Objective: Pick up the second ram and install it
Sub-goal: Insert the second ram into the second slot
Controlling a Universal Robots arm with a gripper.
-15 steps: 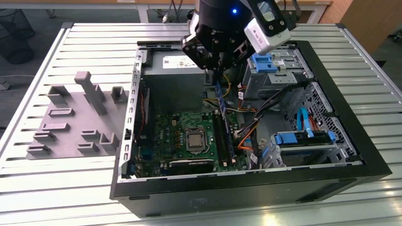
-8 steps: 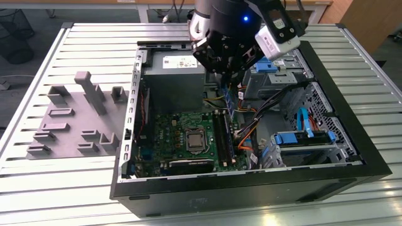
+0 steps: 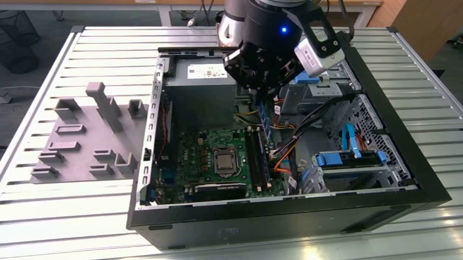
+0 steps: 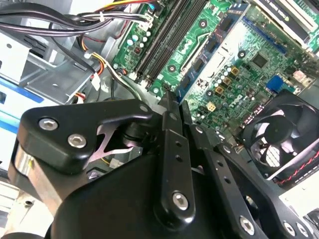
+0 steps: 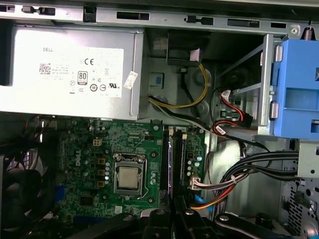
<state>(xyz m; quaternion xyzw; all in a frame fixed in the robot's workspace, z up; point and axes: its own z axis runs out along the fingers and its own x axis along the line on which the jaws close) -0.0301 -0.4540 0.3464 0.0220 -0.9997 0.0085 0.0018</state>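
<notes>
Second ram (image 3: 265, 120) clamped edgewise in hand (image 3: 265, 97), over motherboard (image 3: 217, 162)

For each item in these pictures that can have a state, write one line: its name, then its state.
computer case: side panel off, lying on the table, inside exposed.
second ram: on edge between the gripper's fingers, above the memory slots.
gripper: shut on the ram, over the motherboard.
processor socket: no cooler fitted, chip exposed.
case fan: not spinning.

Glossy black plastic tool (image 3: 262, 89), ribbed bare-metal table (image 3: 87, 49) (matt grey plastic holder (image 3: 90, 135) on it)
</notes>
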